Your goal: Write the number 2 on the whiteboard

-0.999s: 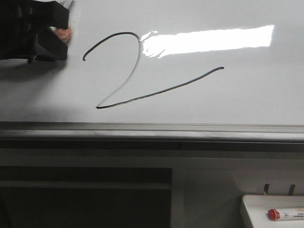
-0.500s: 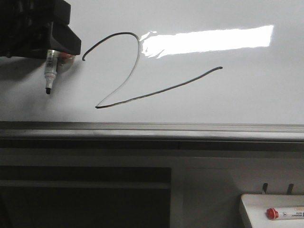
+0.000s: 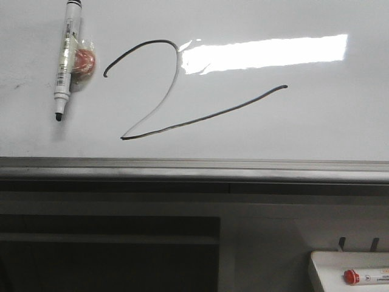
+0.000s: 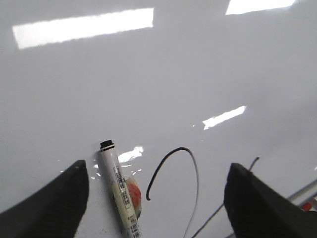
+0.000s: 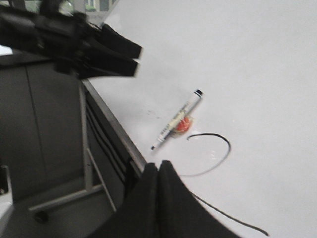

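Observation:
The whiteboard [image 3: 304, 128] bears the number 2 [image 3: 206, 117], a thin black stroke with a curved top and a long slanted tail. A white marker [image 3: 65, 61] with its black tip uncapped lies on the board left of the 2, with a red blob [image 3: 84, 61] against its barrel. My left gripper [image 4: 156, 168] is open and empty, above the marker [image 4: 119, 186] and the top of the 2 [image 4: 171, 151]. It shows blurred in the right wrist view [image 5: 134, 59]. My right gripper [image 5: 159, 166] is shut and empty, near the board's lower edge, apart from the marker [image 5: 178, 119].
The board's grey metal lower edge [image 3: 194, 167] runs across the front view. Below it is a dark frame opening. A small white tray [image 3: 322, 261] at the bottom right holds a red-capped marker [image 3: 364, 277].
My left gripper has let go of the marker and moved up out of the front view. The marker now lies on the board. The 2 is unchanged.

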{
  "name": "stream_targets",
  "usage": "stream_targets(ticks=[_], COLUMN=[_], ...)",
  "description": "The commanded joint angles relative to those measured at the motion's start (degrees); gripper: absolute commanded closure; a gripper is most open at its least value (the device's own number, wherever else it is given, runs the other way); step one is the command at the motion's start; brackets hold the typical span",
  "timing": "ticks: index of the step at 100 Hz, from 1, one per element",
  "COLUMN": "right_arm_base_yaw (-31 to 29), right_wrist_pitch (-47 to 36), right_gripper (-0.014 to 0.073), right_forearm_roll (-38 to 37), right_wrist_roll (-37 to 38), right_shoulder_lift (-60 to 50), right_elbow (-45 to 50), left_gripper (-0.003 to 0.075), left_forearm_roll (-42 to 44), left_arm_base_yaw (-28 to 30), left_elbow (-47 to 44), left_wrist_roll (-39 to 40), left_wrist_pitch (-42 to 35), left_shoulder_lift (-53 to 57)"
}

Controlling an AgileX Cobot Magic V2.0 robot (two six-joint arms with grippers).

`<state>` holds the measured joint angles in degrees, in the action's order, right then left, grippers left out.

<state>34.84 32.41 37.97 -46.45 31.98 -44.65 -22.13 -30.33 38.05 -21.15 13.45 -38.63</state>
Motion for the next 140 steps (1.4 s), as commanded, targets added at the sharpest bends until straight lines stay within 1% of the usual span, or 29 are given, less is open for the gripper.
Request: stream_targets(ticks=[1,2,4,5,12,16,17,19,24,27,33,40,49,60,77,99,133,140], right_arm_base_yaw=[-0.32,-0.32,-0.32,-0.32,-0.32,-0.32,-0.32,-0.32,-0.32,-0.32,-0.32,-0.32,-0.32,-0.32,-0.32,-0.32,-0.32,-0.32], right_wrist_pitch=[-3.94,-3.94,-3.94,-3.94,-4.10,-4.10,-4.10,-3.98,-3.89,-3.89,-3.89,-3.89,-3.75,-4.12,-3.87,-3.87,-3.87,-3.87], right_gripper=[0.0652,0.0652,0.0652,0.0652,0.0652,0.0652,0.0652,0.0652,0.0652,0.0652,0.0652,0.0652,0.0653,0.0654,0.0654,0.0654,0.0654,0.0654], right_forearm_roll=[-6.05,-6.93,-8.19,-9.06,-13.03,-15.31,-15.95,-16.57,-16.81,-16.81,-16.49,-15.15,-14.90,-14.90,-14.90,-14.90,-14.90,-14.90], right_wrist_roll=[0.06,0.06,0.33,0.59,2.99,4.57,4.79,4.82,4.82,4.82,4.82,4.82,4.82,4.82,4.82,4.82,4.82,4.82], right_shoulder_lift=[-3.33,-4.03,-4.73,-5.79,-9.26,-11.60,-12.41,-13.61,-16.00,-17.58,-21.15,-24.01,-26.01,-26.58,-26.47,-26.47,-26.47,-26.47], right_elbow=[1.20,1.89,3.00,3.78,7.68,10.59,11.61,13.15,16.25,18.21,22.23,24.75,25.79,25.90,26.02,26.02,26.02,26.02], left_gripper=[0.0286,0.0286,0.0310,0.0328,0.0429,0.0510,0.0541,0.0572,0.0701,0.0739,0.0741,0.0741,0.0741,0.0741,0.0741,0.0741,0.0741,0.0741], left_forearm_roll=[3.27,3.48,4.12,4.55,6.03,6.43,6.44,6.57,6.57,6.57,7.10,9.25,12.69,13.07,12.51,6.45,6.18,6.15], left_arm_base_yaw=[0.12,0.12,0.12,0.12,0.12,0.12,0.12,0.12,0.12,0.12,0.12,0.12,0.12,0.12,0.12,0.12,0.12,0.12], left_elbow=[1.23,1.23,1.23,1.23,1.23,1.23,1.23,1.23,1.23,1.23,1.09,0.20,-1.51,-3.44,-4.29,-4.29,-4.29,-6.16], left_wrist_roll=[0.40,0.40,0.40,0.40,0.74,1.78,2.03,2.66,3.69,3.81,3.81,3.81,3.81,3.81,3.81,3.81,3.81,3.81], left_wrist_pitch=[4.26,4.87,6.09,7.89,13.96,16.80,17.83,19.27,22.13,23.42,24.71,24.75,24.75,24.75,24.88,24.88,24.88,20.52], left_shoulder_lift=[8.24,8.24,9.98,11.12,16.34,19.27,19.76,21.19,24.45,26.68,29.79,32.82,35.20,35.44,35.44,35.44,35.44,35.44])
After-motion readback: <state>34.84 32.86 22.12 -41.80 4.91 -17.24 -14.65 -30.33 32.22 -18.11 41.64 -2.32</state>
